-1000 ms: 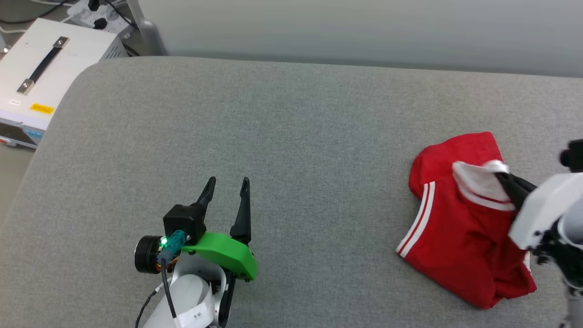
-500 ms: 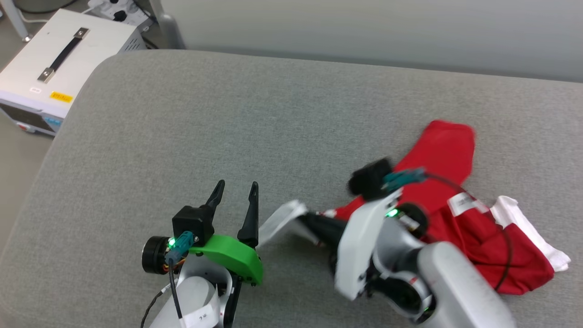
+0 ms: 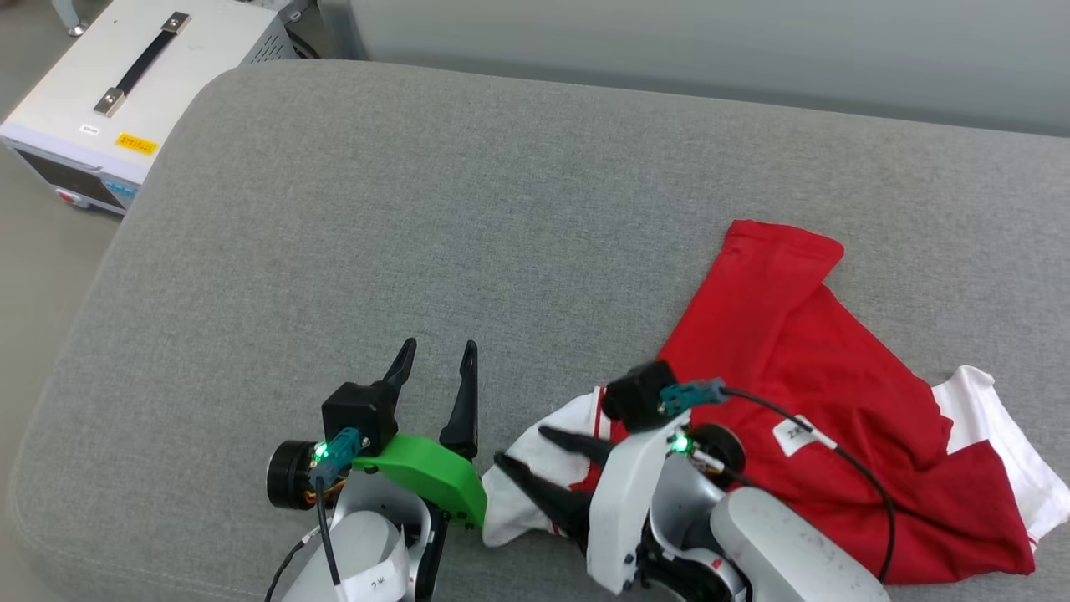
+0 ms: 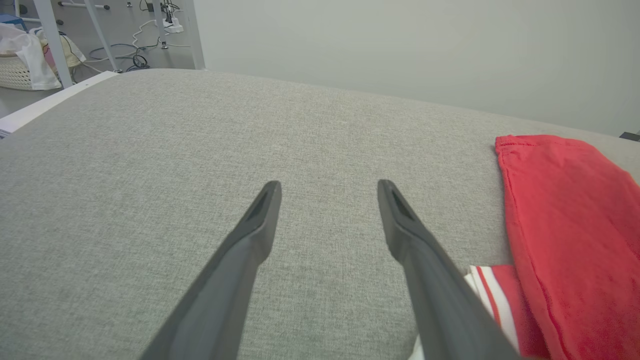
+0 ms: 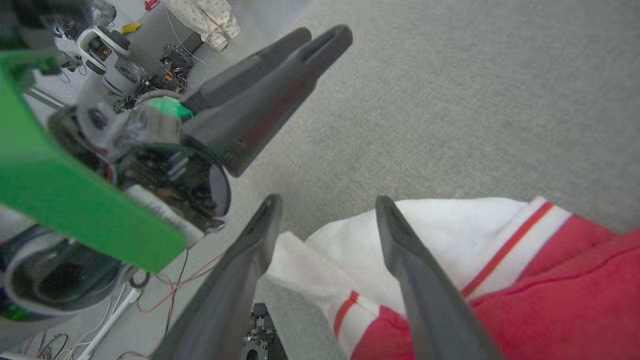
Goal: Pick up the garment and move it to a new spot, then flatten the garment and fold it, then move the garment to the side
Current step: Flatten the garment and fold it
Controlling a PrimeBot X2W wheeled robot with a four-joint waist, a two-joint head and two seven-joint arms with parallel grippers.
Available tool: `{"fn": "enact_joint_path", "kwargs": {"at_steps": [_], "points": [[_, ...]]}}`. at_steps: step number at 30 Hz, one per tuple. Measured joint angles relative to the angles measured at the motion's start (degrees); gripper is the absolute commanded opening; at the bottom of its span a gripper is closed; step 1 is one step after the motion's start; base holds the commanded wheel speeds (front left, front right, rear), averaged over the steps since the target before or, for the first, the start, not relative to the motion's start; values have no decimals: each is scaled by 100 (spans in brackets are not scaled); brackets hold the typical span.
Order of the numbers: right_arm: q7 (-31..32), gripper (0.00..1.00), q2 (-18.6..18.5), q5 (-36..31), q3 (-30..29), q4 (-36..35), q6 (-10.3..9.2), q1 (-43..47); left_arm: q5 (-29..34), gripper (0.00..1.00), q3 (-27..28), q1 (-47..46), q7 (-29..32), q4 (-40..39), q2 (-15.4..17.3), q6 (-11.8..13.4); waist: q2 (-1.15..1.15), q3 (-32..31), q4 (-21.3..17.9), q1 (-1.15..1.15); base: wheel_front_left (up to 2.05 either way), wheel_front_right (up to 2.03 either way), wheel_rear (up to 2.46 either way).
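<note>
The garment (image 3: 802, 351) lies spread on the grey cushion (image 3: 418, 209), its red body at the right, one white sleeve (image 3: 535, 477) at the near middle and another white part (image 3: 995, 426) at the far right. My right gripper (image 3: 522, 447) stands open, its fingers spread just over that near sleeve (image 5: 450, 235) with nothing pinched. My left gripper (image 3: 435, 355) is open over bare cushion, just left of the sleeve. The left wrist view shows its own open fingers (image 4: 260, 225) and the garment (image 4: 565, 225) to their right. In the right wrist view my right gripper (image 5: 327, 200) points past the left gripper (image 5: 322, 34).
A white box (image 3: 125, 84) with a black handle stands off the cushion's far left corner. A pale wall (image 3: 669, 33) runs behind the cushion. The cushion's near edge is close under both arms. A basket (image 4: 20, 70) and metal legs stand far beyond the cushion.
My right gripper dragged the garment by its white sleeve leftward, close to the left gripper, then opened and let go. The garment now lies spread out. The head camera also shifted.
</note>
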Motion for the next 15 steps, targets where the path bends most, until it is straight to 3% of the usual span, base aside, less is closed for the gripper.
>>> {"fn": "enact_joint_path", "kwargs": {"at_steps": [6,10,15], "points": [[-1139,100,-87,-64,-305,-264,1,-88,-9,100,13,5,-7,48,16,0,0,-203,-75,0,0,0,0],[-1715,100,-211,-393,-1051,-356,1,-3,-34,100,31,37,-5,48,71,1,0,-386,-140,0,0,0,0],[-1936,100,-347,-891,-2231,-489,1,499,-43,100,56,191,3,-21,192,55,0,-612,-244,0,0,0,0]]}}
